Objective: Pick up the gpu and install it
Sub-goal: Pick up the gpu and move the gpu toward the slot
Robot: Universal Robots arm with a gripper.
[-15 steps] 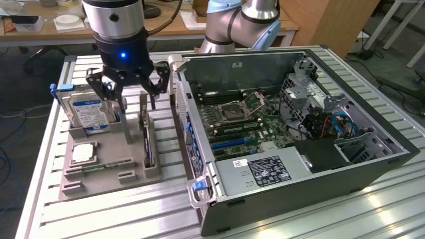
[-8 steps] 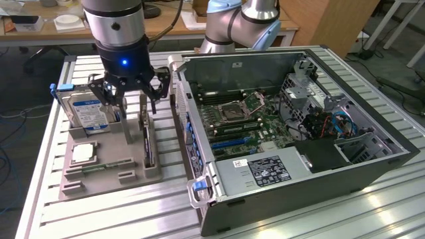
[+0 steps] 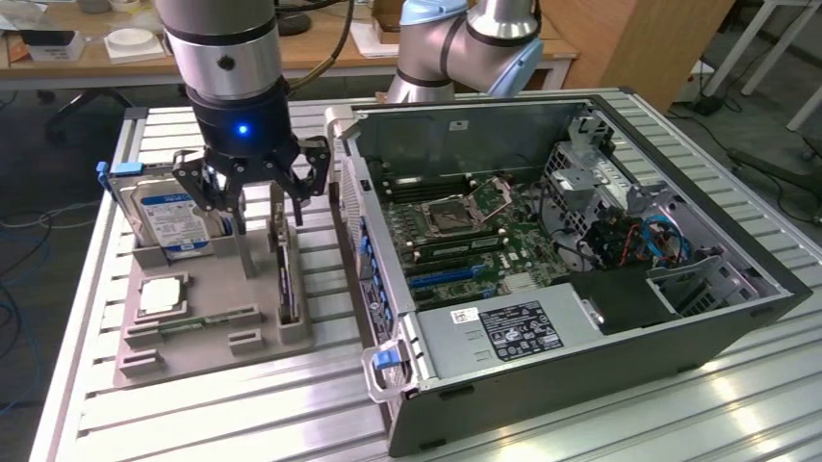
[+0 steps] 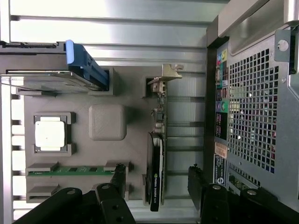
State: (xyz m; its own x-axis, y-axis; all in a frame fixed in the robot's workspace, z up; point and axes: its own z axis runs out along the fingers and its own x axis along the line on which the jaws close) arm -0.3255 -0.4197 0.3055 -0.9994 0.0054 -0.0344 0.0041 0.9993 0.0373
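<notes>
Below the spread-open gripper (image 3: 257,205), the gpu (image 3: 285,281) stands edge-up in its tray (image 3: 225,289), ungrasped; approach step, calling for jaws straddling its thin edge.

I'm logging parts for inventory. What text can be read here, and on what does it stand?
"NVIDIA": edge label of the gpu; the words after it are too small to read.
Blue-white label on the hard drive: blurred, unreadable.
Label on the power supply: too small to read.
Rear stickers on the computer case: unreadable.
</notes>
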